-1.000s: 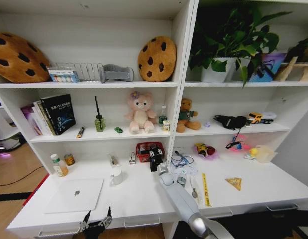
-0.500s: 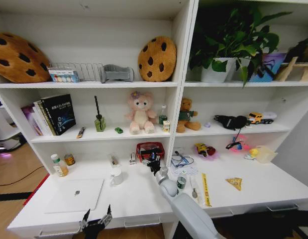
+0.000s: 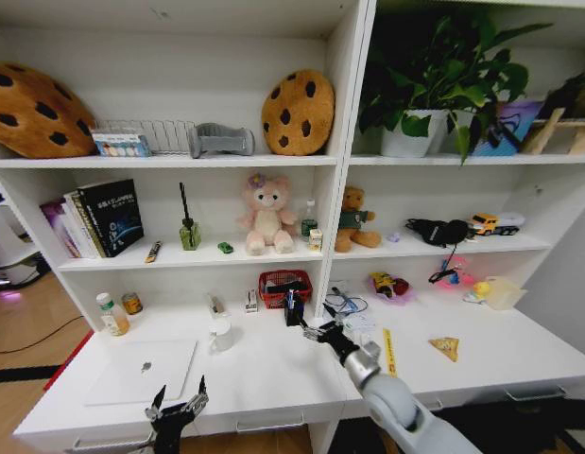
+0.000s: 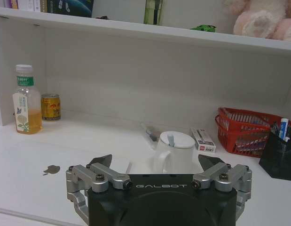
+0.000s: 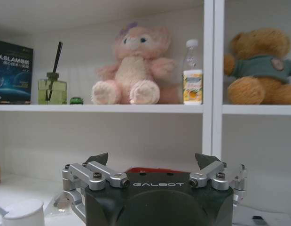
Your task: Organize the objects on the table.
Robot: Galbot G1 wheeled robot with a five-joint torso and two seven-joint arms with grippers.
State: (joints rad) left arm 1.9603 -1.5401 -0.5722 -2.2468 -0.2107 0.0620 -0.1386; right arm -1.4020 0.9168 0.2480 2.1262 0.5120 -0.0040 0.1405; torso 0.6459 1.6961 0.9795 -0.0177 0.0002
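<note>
Right hand [image 3: 320, 331] withdrawn, open, pen holder [image 3: 294, 309] uncovered

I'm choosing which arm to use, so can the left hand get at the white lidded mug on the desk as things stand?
Probably yes. The left hand hangs open at the desk's front edge, the white lidded mug stands straight ahead, and only bare white desk top lies between.

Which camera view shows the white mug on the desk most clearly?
The left wrist view shows the white mug best: it stands close behind the open left gripper, lid and handle plain. The head view shows the mug small, beside the laptop. The right wrist view catches what may be its lid at the picture's edge.
</note>
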